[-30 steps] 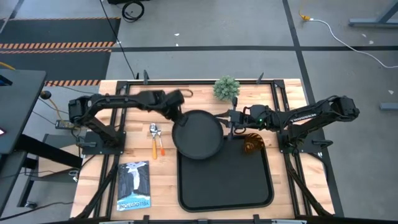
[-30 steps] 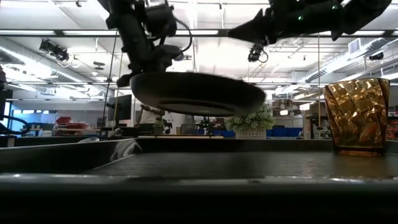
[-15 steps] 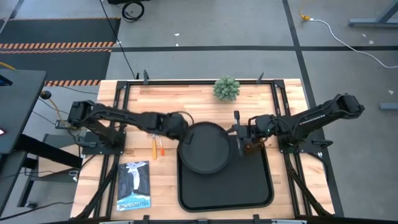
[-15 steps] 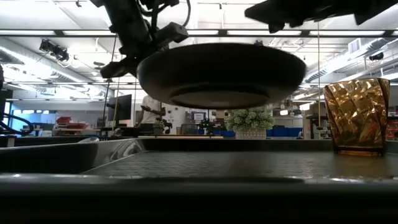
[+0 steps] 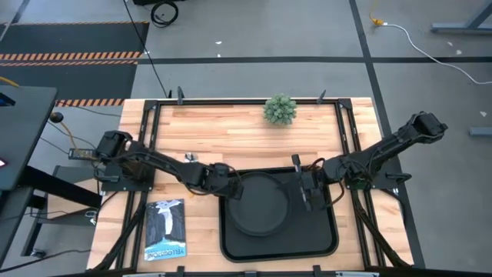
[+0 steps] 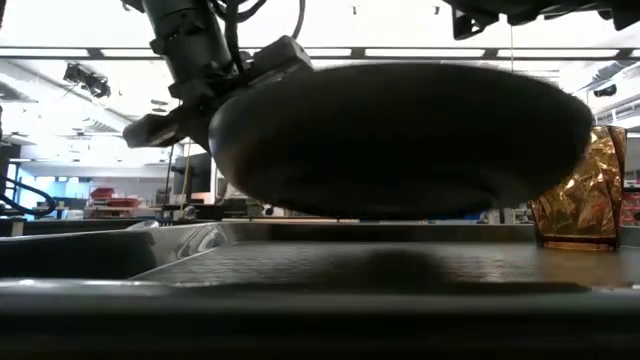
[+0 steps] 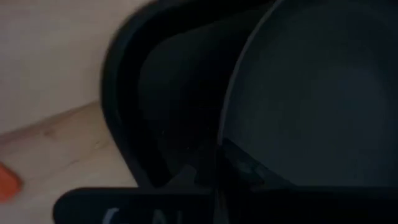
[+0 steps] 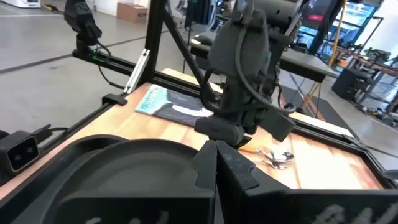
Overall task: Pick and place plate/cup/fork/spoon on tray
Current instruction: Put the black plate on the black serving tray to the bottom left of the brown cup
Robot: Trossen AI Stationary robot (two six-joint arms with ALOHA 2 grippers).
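The round black plate (image 5: 260,206) hangs over the black tray (image 5: 323,238), and in the low view the plate (image 6: 400,140) is clear of the tray floor (image 6: 300,265). My left gripper (image 5: 233,189) is shut on its left rim and my right gripper (image 5: 301,191) is shut on nothing above its right side. The amber cup (image 6: 583,185) stands upright in the tray's far right corner; from above my right arm hides it. The spoon (image 8: 278,157) lies on the wood left of the tray. My left arm hides most of the fork. My left gripper pinches the plate's left rim (image 7: 231,134) between its two fingers (image 7: 239,168), coming from the table's left. The plate hangs clear above the tray, nearly level. My right gripper is shut and empty, well above the plate, coming from the table's right, pointing nearly level.
A small green potted plant (image 5: 280,108) stands at the table's far edge. A blue and white booklet (image 5: 165,229) lies on the wood near the front left, beside the tray. The near half of the tray is bare.
My left gripper alone has carried the plate toward the table's near edge, from the tray's far rim to over its middle, and somewhat lower. It has kept its hold on the left rim. The plate stays about level and clear of the tray.
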